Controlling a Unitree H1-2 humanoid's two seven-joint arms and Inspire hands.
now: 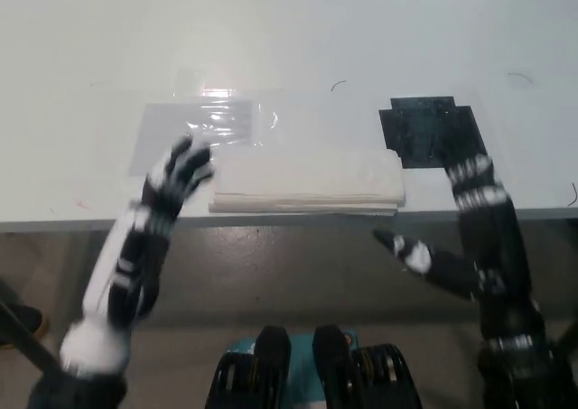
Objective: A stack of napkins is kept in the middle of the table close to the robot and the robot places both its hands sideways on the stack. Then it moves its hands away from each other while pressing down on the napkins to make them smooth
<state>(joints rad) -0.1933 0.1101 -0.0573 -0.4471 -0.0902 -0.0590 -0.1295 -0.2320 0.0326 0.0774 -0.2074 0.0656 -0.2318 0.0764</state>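
The stack of white napkins (307, 181) lies flat at the table's front edge, in the middle. My white left hand (172, 185) is open just off the stack's left end, fingers spread and pointing away over the table; whether it touches the stack is unclear. My black right hand (483, 224) is open to the right of the stack and apart from it. Its fingers (474, 179) reach over the table edge, and its thumb (406, 251) points left, below the edge. Neither hand rests on top of the napkins.
The white table (289, 39) stretches away behind the stack. A black square patch (429, 131) lies on it just beyond my right hand. A clear glossy sheet (199, 125) is stuck down behind my left hand. The table's front edge (298, 218) runs across the view.
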